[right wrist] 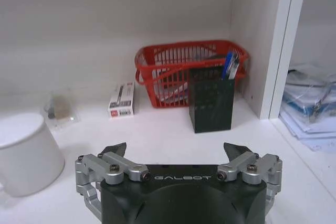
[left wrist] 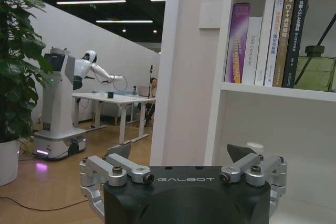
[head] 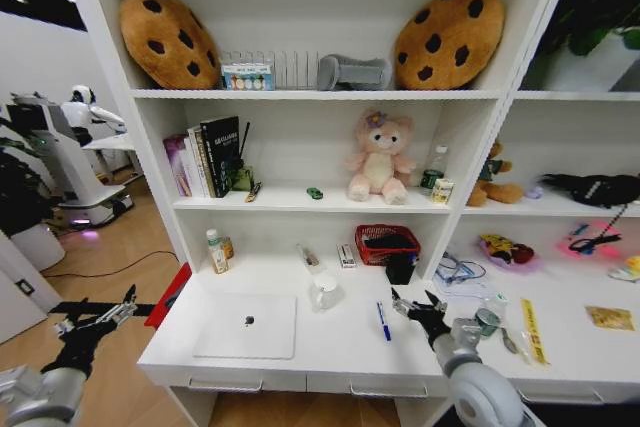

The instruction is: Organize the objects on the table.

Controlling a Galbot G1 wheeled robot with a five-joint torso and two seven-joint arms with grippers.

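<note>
**Both hands spread and empty at the table's edges**

The left hand (head: 128,299) hangs off the table's (head: 330,342) left end, over the wooden floor, its fingers spread wide with nothing between them. To its right, on the tabletop, lies the closed silver laptop (head: 246,326) with a small black logo (head: 249,321) on its lid. Further right stands the white mug (head: 323,292), and a blue pen (head: 382,320) lies just left of the right hand (head: 419,303). That hand hovers low over the table, fingers spread and empty. Ahead of it, a black pen holder (right wrist: 211,105) stands touching a red basket (right wrist: 173,72). To its right, a yellow strip (head: 532,331) lies on the table.
</note>
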